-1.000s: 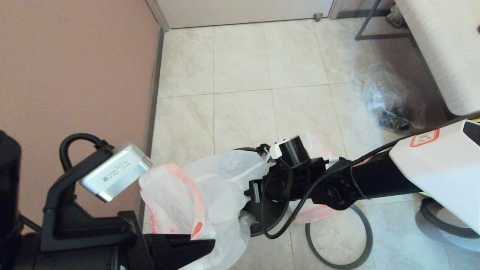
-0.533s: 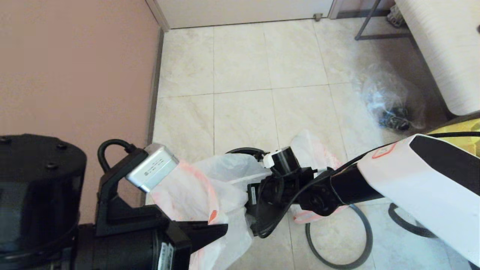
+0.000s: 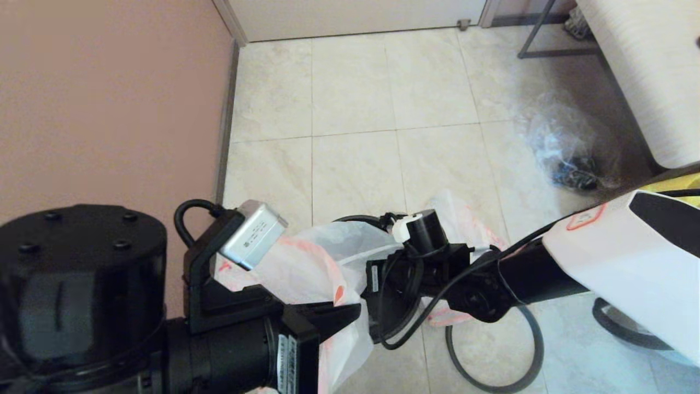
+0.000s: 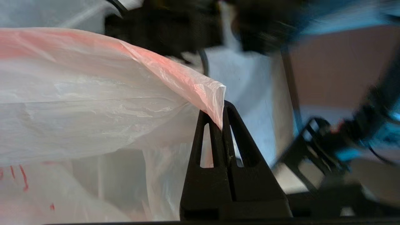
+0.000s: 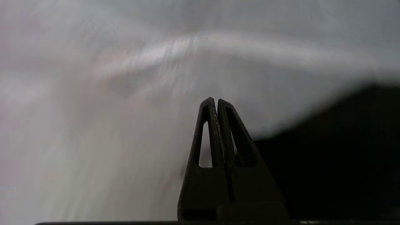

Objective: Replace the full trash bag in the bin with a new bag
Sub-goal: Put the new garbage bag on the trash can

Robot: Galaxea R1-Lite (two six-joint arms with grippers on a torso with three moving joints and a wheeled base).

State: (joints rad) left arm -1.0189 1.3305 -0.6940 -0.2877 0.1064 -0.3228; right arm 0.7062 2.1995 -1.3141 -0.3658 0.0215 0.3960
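Note:
The new bag [image 3: 306,262], translucent white with a pink band, is draped over the bin [image 3: 353,221], of which only a black rim arc shows. My left gripper [image 3: 342,317] is shut on the bag's pink edge [image 4: 200,90], near the bin's front; the closed fingertips [image 4: 229,115] pinch the folded film. My right gripper [image 5: 215,100] is shut inside the bag with nothing visible between its fingers; in the head view it is hidden below its wrist [image 3: 421,268]. The full trash bag [image 3: 569,153], white with pink marks, lies on the floor just right of the bin.
The dark-grey hoop [image 3: 451,355] lies on the tiles to the right of the bin. A pink wall [image 3: 109,109] runs along the left. A white furniture edge [image 3: 645,71] and metal legs stand at the back right. Another dark ring [image 3: 618,331] shows at the bottom right.
My left arm has come forward and to the right, carrying the bag's pink edge with it. The right wrist has shifted slightly over the bin.

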